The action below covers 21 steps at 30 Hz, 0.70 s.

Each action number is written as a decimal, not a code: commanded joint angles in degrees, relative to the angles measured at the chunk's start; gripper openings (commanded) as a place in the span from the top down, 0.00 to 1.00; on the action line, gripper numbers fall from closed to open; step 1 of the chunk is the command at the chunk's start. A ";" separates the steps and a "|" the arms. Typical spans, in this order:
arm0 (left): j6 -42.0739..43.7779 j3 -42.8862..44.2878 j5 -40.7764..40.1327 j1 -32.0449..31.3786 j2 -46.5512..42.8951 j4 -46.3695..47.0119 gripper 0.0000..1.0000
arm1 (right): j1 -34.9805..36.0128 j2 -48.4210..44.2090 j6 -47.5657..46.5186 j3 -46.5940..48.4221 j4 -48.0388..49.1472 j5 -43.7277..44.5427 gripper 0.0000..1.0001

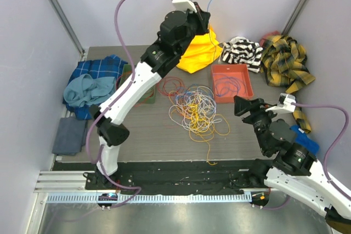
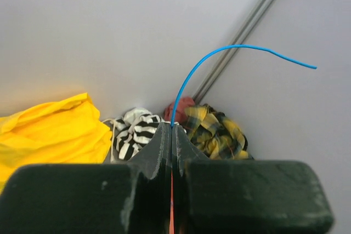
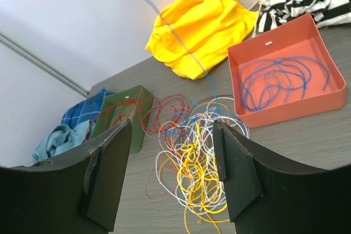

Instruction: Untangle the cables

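Yellow, white, orange, red and blue, the cables (image 1: 194, 108) lie in a loose heap at the middle of the table (image 1: 148, 135), their loops crossing over one another. A few orange strands trail toward the near edge. Red loops (image 1: 170, 86) spread from the heap's left side toward a green box (image 3: 123, 113), which the left arm partly hides from above.

One blue cable (image 2: 219, 53) has been lifted out. The left gripper (image 2: 171, 130), raised high near the back wall, is clamped tight on it, jaws pressed together with the wire between them. The free end arches up and off to the right. From the right wrist view the rest of that strand shows as a blurred line slanting down across the yellow cloth (image 1: 200, 53) into the heap.

Just right of the heap sits an orange tray (image 1: 213, 83) with several blue loops (image 3: 279, 78) coiled inside. The right gripper (image 3: 173, 168) hangs near the tray's near corner, facing the heap, its jaws spread apart with nothing between them.

Cloths ring the table: a black-and-white striped cloth (image 1: 244, 52) and a yellow plaid cloth (image 1: 285, 61) at the back right, a blue plaid cloth (image 1: 98, 69) with a teal cloth (image 1: 88, 89) on it at the left, and a grey cloth (image 1: 68, 135) nearer the front.
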 commanded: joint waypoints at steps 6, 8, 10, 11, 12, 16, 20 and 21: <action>-1.04 13.89 3.20 3.14 12.54 15.43 1.00 | 0.24 -0.43 1.67 -0.98 -4.85 2.58 0.31; -2.00 14.87 3.82 3.41 13.25 17.28 1.00 | 0.32 -0.52 0.87 -1.07 -4.76 3.72 0.31; -3.67 14.26 4.61 3.67 13.26 17.91 1.00 | 0.32 -0.70 -0.36 -0.89 -4.76 6.00 0.30; -3.85 13.73 5.57 3.59 12.82 18.52 1.00 | 0.24 -0.87 -0.62 -0.72 -4.50 6.62 0.30; -4.20 12.51 6.27 3.59 12.03 19.83 1.00 | 0.32 -1.05 -1.23 -0.63 -4.33 6.97 0.30; -5.52 11.88 7.68 3.67 10.18 21.51 1.00 | 0.24 -2.19 -1.68 -0.63 -3.53 7.33 0.29; -5.70 11.88 8.74 3.41 8.95 23.00 1.00 | 0.32 -3.07 -1.33 -0.98 -3.53 7.15 0.29; -5.53 12.05 8.57 3.24 8.95 23.09 1.00 | 0.32 -3.16 -1.15 -1.07 -3.53 6.98 0.29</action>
